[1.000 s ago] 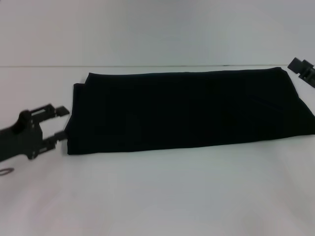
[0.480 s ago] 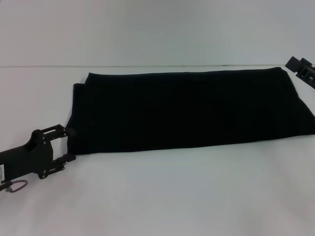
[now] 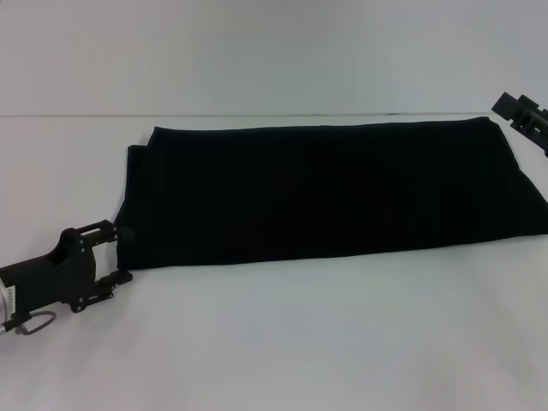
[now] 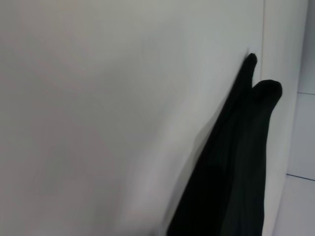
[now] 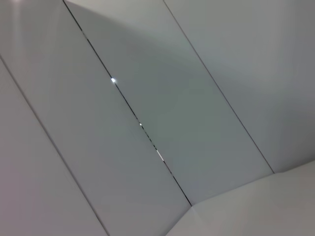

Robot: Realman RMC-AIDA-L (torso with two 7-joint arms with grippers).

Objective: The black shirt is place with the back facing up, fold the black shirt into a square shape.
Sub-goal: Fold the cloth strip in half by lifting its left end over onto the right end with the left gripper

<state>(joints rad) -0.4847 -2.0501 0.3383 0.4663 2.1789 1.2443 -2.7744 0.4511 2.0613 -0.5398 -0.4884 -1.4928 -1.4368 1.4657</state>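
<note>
Lying folded into a long band on your surface (image 3: 274, 342), the black shirt (image 3: 325, 193) has your left hand (image 3: 120, 254), fingers spread wide, at its near left corner; your right hand (image 3: 524, 116) sits beyond the far right corner, grip hard to tell.

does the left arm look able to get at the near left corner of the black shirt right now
Probably yes. The left gripper sits right at the near left corner of the black shirt, its jaws open toward the edge, and nothing lies between them on the white table.

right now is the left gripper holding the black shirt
No, the left gripper sits open at the black shirt's near left corner, its fingers not closed on fabric.
</note>
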